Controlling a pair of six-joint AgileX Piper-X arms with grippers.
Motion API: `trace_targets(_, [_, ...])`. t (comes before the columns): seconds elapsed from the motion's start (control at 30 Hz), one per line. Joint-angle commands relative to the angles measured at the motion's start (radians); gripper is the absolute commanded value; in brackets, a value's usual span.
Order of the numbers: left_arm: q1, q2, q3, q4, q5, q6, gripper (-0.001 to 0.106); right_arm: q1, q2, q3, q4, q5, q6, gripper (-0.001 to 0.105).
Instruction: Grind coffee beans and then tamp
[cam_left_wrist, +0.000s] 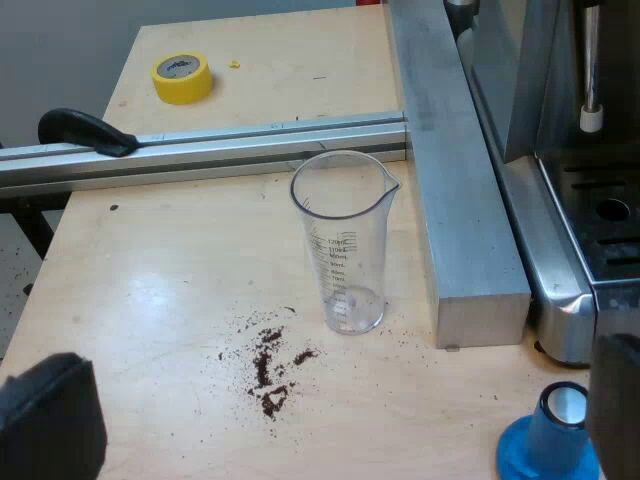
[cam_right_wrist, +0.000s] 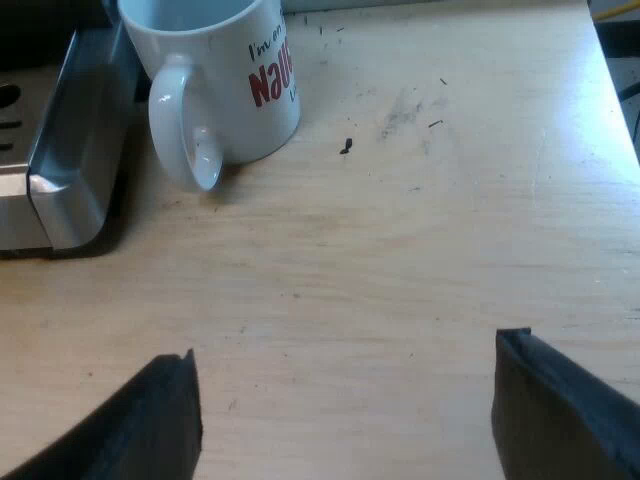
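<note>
An empty clear measuring glass (cam_left_wrist: 342, 245) stands upright on the wooden table, beside a patch of spilled coffee grounds (cam_left_wrist: 270, 370). A blue tamper (cam_left_wrist: 555, 440) stands close to the espresso machine's metal base (cam_left_wrist: 575, 300). My left gripper (cam_left_wrist: 330, 430) hovers open above the table, short of the glass, with one fingertip (cam_left_wrist: 615, 400) over the tamper. In the right wrist view, a white mug (cam_right_wrist: 230, 80) with red lettering stands against the machine's base (cam_right_wrist: 60, 150), handle toward me. My right gripper (cam_right_wrist: 350, 415) is open over bare wood, apart from the mug.
A thick aluminium bar (cam_left_wrist: 460, 180) lies along the machine's side, and a thinner rail (cam_left_wrist: 200, 150) crosses behind the glass. A black handle (cam_left_wrist: 85, 130) rests on the rail. A yellow tape roll (cam_left_wrist: 182, 77) lies beyond it.
</note>
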Motion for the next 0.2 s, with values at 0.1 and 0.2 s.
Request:
trace_targets(0.1, [-0.015,-0.143,-0.005,-0.017,-0.009,-0.002,0.105,0.0,-0.046,-0.006,-0.009,-0.002,-0.001,0.063])
trace_targets(0.2, [-0.015,-0.143,-0.005,-0.017,-0.009,-0.002,0.105,0.0,-0.046,-0.006,-0.009,-0.002,-0.001,0.063])
